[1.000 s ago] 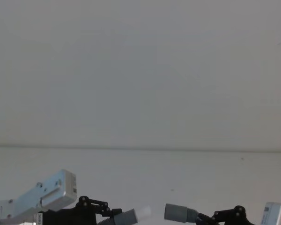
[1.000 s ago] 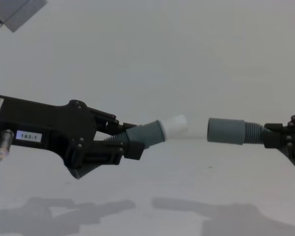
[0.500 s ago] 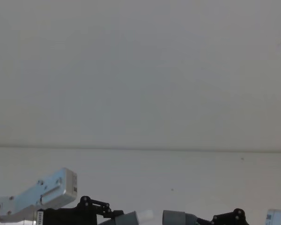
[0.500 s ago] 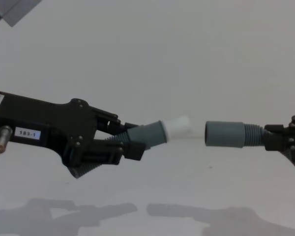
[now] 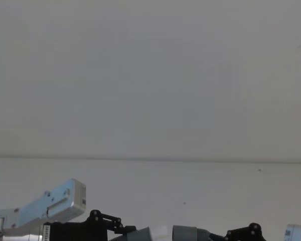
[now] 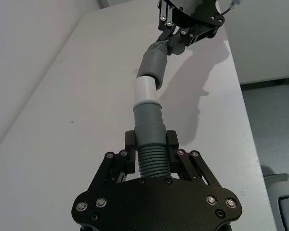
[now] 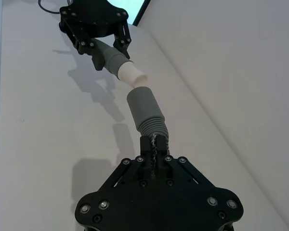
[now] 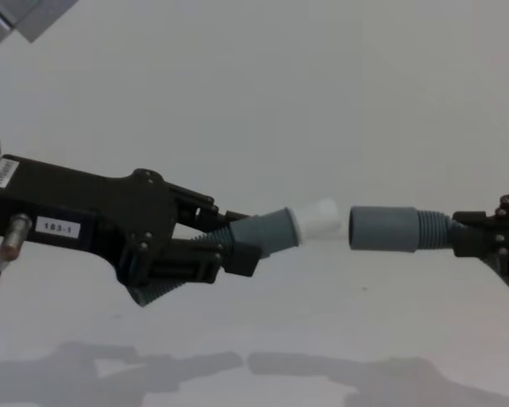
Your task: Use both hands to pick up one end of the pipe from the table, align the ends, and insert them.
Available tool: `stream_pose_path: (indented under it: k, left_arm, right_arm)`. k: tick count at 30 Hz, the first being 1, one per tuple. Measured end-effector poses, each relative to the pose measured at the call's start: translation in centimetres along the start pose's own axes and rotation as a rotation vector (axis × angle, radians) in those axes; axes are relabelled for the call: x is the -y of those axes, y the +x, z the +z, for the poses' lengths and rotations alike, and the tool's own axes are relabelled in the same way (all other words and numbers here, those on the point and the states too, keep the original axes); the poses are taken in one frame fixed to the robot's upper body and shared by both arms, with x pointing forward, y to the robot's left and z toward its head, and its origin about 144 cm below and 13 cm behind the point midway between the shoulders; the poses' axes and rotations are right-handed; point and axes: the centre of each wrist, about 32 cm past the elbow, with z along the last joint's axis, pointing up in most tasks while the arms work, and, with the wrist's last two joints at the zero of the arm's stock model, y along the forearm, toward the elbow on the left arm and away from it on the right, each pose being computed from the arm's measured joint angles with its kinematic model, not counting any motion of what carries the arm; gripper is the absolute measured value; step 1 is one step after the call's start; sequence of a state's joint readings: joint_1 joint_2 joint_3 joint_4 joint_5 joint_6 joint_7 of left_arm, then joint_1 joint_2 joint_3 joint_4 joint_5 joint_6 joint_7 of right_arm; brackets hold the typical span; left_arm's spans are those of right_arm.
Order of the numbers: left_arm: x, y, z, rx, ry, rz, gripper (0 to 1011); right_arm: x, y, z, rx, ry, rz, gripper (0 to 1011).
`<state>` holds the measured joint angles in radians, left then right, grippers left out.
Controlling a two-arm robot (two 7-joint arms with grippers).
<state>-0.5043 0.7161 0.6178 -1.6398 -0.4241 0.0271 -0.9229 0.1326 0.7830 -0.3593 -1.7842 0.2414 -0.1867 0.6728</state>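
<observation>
You are holding both pieces above the white desk [image 8: 263,331]: the left pincer [image 8: 229,246] is pinching the dark-grey ribbed pipe's whitish tip piece [image 8: 318,219], the right pincer [image 8: 479,242] the grey socket sleeve [image 8: 382,229] just ahead; final alignment and insertion are remaining.

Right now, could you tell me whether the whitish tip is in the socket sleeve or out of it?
Out. In the chest view the whitish tip stops just short of the socket sleeve.
</observation>
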Motion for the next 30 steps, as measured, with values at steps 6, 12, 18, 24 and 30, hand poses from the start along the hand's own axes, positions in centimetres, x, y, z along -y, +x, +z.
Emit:
stream_pose_path:
  k: [6,12,18,24,30]
  left_arm:
    - [0.2,0.0,0.0,0.001,-0.003,-0.004,336]
    - [0.4,-0.1,0.0,0.002,-0.003,-0.004,336]
    - [0.5,-0.1,0.1,0.004,-0.001,-0.005,336]
    - [0.7,0.0,0.2,0.007,0.003,-0.008,336]
    - [0.8,0.1,0.4,0.012,0.007,-0.012,336]
  right_arm:
    - [0.0,0.0,0.1,-0.003,0.003,0.001,51]
    - [0.1,0.0,0.3,-0.01,0.007,0.001,51]
    - [0.3,0.0,0.5,-0.016,0.016,0.0,50]
    - [0.5,0.0,0.8,-0.023,0.027,-0.001,51]
    - [0.6,-0.1,1.1,-0.033,0.038,0.002,51]
